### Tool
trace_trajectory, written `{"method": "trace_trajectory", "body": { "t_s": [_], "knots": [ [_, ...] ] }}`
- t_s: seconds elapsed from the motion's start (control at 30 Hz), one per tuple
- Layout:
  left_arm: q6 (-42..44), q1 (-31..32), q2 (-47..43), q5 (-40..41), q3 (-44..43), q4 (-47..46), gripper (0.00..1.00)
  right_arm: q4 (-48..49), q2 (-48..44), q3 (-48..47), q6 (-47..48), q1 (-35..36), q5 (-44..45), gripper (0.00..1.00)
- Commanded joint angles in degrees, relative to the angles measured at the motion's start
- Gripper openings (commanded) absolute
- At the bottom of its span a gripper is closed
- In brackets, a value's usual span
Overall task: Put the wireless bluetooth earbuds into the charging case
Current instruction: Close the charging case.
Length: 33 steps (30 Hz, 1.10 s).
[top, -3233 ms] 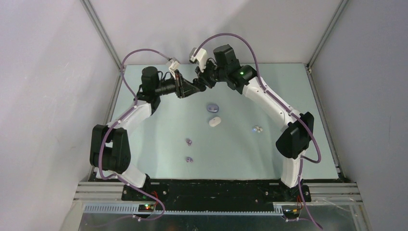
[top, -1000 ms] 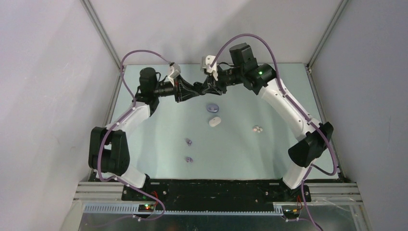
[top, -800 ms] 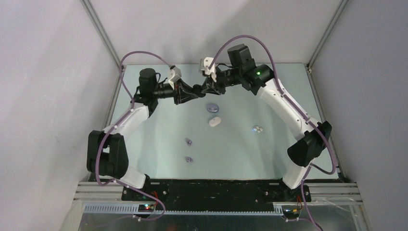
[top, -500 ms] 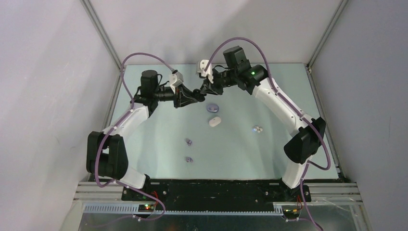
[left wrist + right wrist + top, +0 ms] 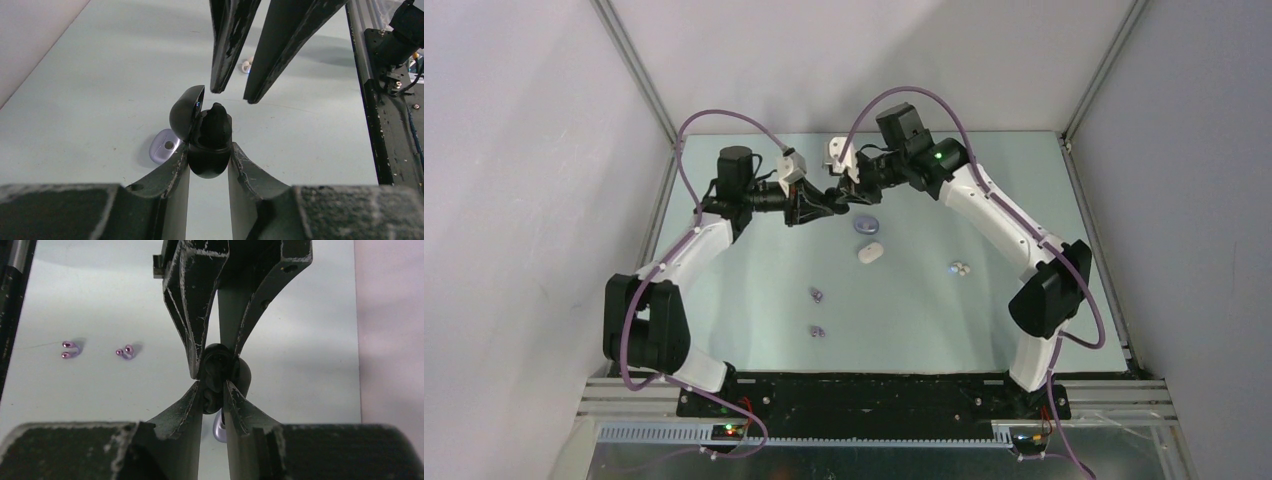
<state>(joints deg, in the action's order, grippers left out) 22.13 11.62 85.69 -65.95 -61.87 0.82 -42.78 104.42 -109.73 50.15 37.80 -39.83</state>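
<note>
A black charging case [image 5: 210,155] with its lid [image 5: 184,112] swung open is pinched in my left gripper [image 5: 210,150], which is shut on it above the far middle of the table [image 5: 832,203]. A black earbud [image 5: 215,117] pokes up out of the case. My right gripper [image 5: 232,95] hangs just above that earbud, its jaws slightly open with bare table showing between the tips. In the right wrist view the right gripper [image 5: 212,385] meets the left fingers over the dark case [image 5: 220,367].
A lavender case [image 5: 865,224] lies under the grippers and a white case [image 5: 870,252] just nearer. White-pink earbuds [image 5: 961,268] lie to the right. Two pairs of lavender earbuds [image 5: 817,295] [image 5: 817,331] lie nearer the arm bases.
Both grippers drifted slightly nearer, staying tip to tip. The right arm's elbow swung in. The left gripper kept hold of the case.
</note>
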Motion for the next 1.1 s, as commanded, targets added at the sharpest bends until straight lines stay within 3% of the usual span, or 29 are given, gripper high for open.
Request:
{"method": "trace_trajectory", "body": {
  "t_s": [0.0, 0.37, 0.7, 0.93, 1.07],
  "knots": [
    [3.3, 0.5, -2.8, 0.1, -3.0, 1.7, 0.00, 0.0, 0.9, -1.9, 2.5, 0.8, 2.6, 0.26],
    [7.3, 0.7, -2.9, 0.5, -4.3, 5.9, 0.00, 1.3, 2.3, -2.7, 2.7, 1.5, 4.8, 0.23],
    [7.9, 0.7, -2.8, 0.8, -4.8, 6.6, 0.00, 0.9, 4.1, -4.4, 0.0, 1.7, 4.0, 0.03],
    [7.0, 0.7, -2.7, 1.6, -4.7, 6.6, 0.00, 0.8, 3.7, -5.0, -1.3, 1.5, 4.2, 0.09],
    [6.7, 0.6, -1.9, 3.0, -4.8, 6.9, 0.00, 0.5, 0.7, -4.7, -2.5, -0.8, 0.0, 0.20]
  ]
}}
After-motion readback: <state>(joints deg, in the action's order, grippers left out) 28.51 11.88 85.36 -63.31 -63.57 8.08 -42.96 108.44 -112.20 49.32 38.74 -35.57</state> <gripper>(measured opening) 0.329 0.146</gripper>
